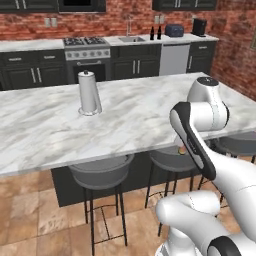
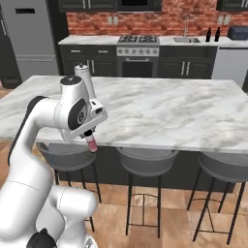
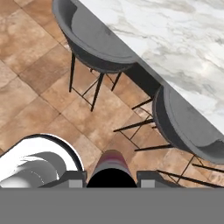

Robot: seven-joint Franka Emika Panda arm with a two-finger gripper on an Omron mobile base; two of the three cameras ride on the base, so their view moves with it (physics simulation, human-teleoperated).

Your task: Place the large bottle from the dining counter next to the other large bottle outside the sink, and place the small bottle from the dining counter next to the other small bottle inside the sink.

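The gripper (image 2: 90, 140) is clamping a small pinkish-red bottle (image 2: 91, 144), its fingers (image 3: 151, 177) pressing on either side of the bottle's dark cap in the hand view. The bottle is hanging below the hand, just off the near edge of the marble dining counter (image 2: 160, 111), above the floor and close to the stools. In the left base view a sliver of the bottle (image 1: 182, 149) is peeking out behind the arm's forearm.

Three grey stools are standing along the near side of the counter; the left one (image 2: 68, 157) is sitting right under the gripper, the middle one (image 2: 147, 161) and the right one (image 2: 223, 164) are lining up beside it. A paper towel roll (image 1: 89, 93) is standing upright on the counter, to the left of the arm.

Along the far wall, the sink (image 1: 131, 39) is sitting in the back counter to the right of the stove (image 1: 86, 42). Two dark bottles (image 1: 155, 33) are standing side by side on that counter just right of the sink, with a toaster (image 1: 174, 30) further right.
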